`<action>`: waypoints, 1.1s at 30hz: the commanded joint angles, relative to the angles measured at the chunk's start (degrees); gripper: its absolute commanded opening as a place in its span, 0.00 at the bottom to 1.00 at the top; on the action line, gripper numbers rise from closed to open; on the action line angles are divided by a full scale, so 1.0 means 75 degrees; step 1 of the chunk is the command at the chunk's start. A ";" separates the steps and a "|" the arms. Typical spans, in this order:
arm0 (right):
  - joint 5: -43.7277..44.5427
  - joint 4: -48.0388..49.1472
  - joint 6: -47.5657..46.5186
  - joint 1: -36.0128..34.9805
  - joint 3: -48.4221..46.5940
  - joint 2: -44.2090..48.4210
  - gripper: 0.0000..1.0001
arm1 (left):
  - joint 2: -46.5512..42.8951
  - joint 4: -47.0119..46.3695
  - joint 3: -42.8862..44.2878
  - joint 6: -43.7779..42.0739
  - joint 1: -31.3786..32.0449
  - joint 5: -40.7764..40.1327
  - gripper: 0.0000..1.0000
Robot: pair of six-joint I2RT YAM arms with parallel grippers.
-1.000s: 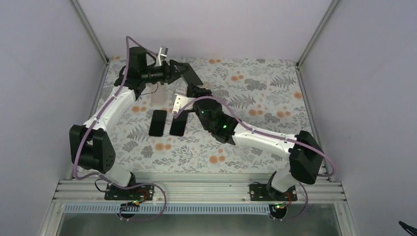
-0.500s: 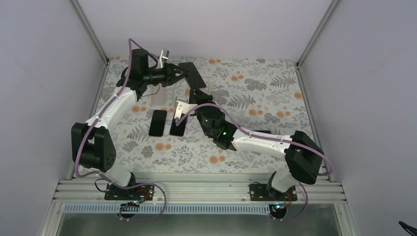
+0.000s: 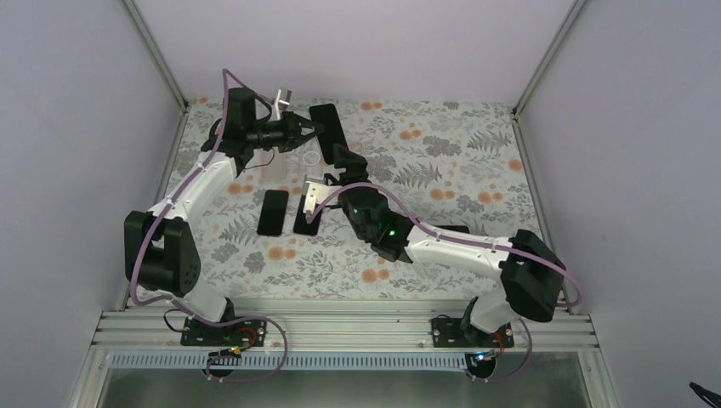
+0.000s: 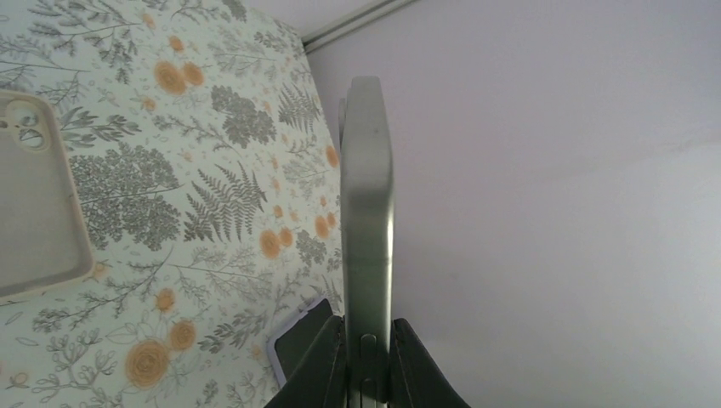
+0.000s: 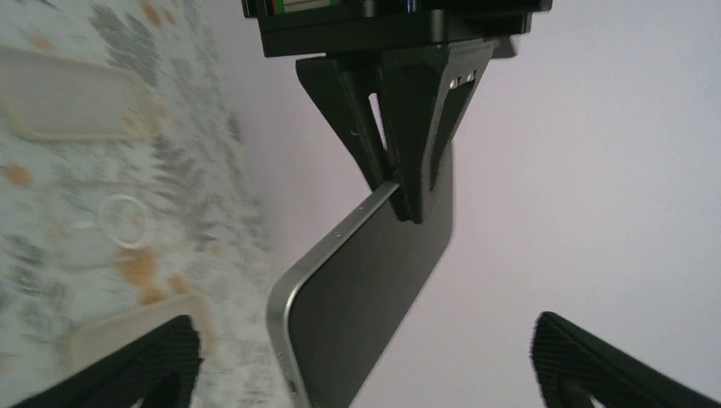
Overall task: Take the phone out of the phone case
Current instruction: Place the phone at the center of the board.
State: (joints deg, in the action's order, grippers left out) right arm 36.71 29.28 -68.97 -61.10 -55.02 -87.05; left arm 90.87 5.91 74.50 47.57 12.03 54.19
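Left end effector [image 4: 367, 344] pinching phone [image 4: 367, 212] by its edge, right end effector [image 5: 370, 357] spread wide beside it, phone case [image 4: 38, 204] flat on worktop [image 4: 229, 102]

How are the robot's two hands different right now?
The left hand is shut; the right hand is open wide. The left hand pinches one long side of the phone; the right hand holds nothing. Both are black and up off the table.
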 commanded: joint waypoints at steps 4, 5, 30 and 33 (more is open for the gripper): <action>-0.1624 -0.3728 0.2725 0.0130 -0.0873 0.0735 0.99 | -0.0235 -0.0283 -0.0297 -0.0306 -0.0036 -0.0058 0.02; -0.1927 -0.4078 0.2931 0.0171 -0.0948 0.0837 0.99 | -0.0250 -0.0284 -0.0385 -0.0318 -0.0036 -0.0065 0.02; -0.6648 -0.7889 0.4381 0.3101 -0.1777 0.2696 0.99 | -0.0042 -0.0788 -0.3286 -0.1419 0.1175 -0.0828 0.02; -0.6824 -0.7929 0.4490 0.3252 -0.1797 0.2732 0.99 | 0.0362 -0.0752 -0.3087 -0.1444 0.1346 -0.0839 0.02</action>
State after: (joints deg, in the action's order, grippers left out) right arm -11.00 -29.36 -37.71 -37.93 -68.62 -67.92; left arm 91.29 3.90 49.69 37.95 20.91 47.90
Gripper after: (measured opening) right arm 0.993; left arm 0.080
